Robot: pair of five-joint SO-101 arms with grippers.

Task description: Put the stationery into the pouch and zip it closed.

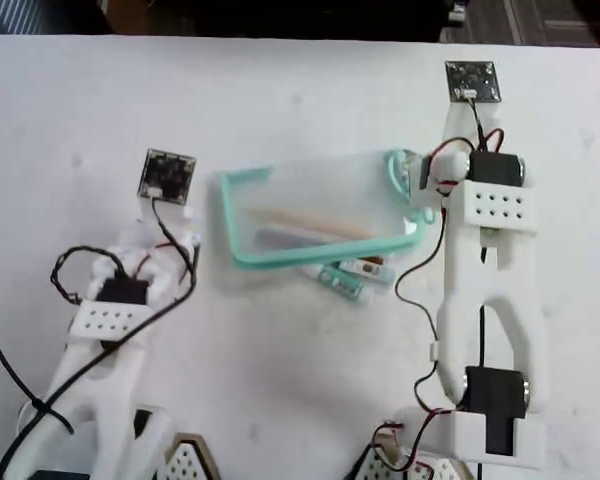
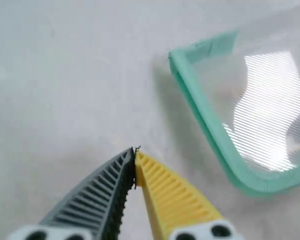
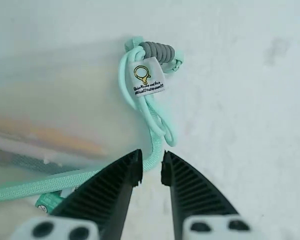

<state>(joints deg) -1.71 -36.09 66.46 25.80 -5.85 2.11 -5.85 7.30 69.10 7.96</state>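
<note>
The pouch (image 1: 228, 215), clear with mint trim, lies flat about the middle of the tabletop (image 1: 280, 390), a little toward the far edge, its long sides running across. Through its clear face I can make out a pencil (image 1: 315, 220) and something darker alongside it, both inside. A few small pens (image 1: 352, 275) lie loose on the table just beside the pouch's near long side, toward its right end. From that right end hangs a mint cord (image 3: 140, 105), looped and bound with a grey wrap, with a small white tag (image 3: 149, 76) on it. The right gripper (image 3: 151, 168) sits low at this end, its two black fingers a narrow gap apart, their tips just by the trim below the cord loop; nothing looks clamped between them. The left gripper (image 2: 135, 155) is off the pouch's left end, near its corner but apart from it, its grey and yellow fingers pressed together on nothing, pointing down at bare table. Whether the zip is done up I can't tell.
</note>
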